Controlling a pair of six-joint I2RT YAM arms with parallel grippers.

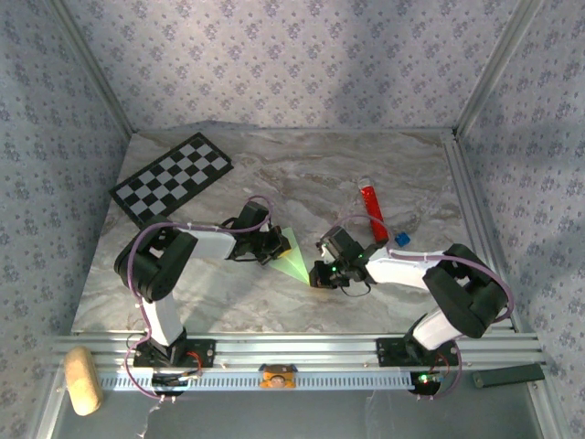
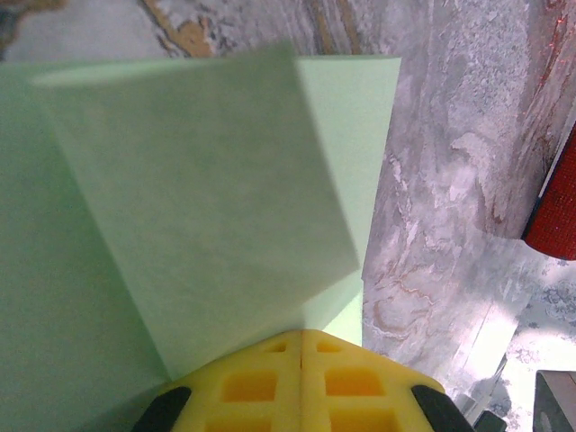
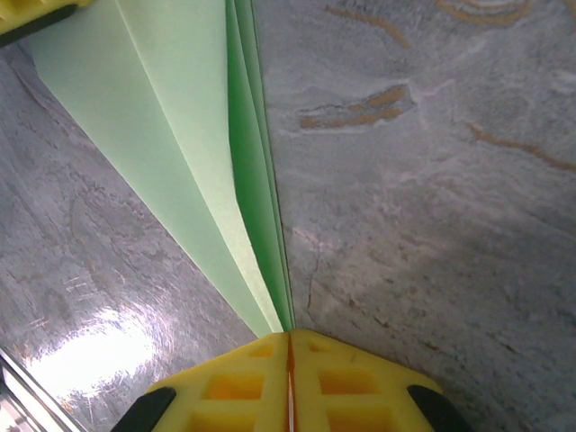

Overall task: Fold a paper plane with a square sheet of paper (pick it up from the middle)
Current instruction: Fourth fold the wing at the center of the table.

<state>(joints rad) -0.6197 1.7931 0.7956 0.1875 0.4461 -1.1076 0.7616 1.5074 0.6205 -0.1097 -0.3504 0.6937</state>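
The light green sheet of paper lies folded into a long pointed triangle at the middle of the marble table, between both arms. My left gripper is shut on its wide end; in the left wrist view a raised flap of the paper rises straight from the closed yellow fingertips. My right gripper is shut on the narrow tip. In the right wrist view the layered folds of the paper run into the closed jaws, with a yellow finger of the left gripper at the top left.
A red cylindrical tube lies right of the paper, with a small blue object beside it. A black-and-white checkerboard sits at the back left. A tan block rests off the table's front left.
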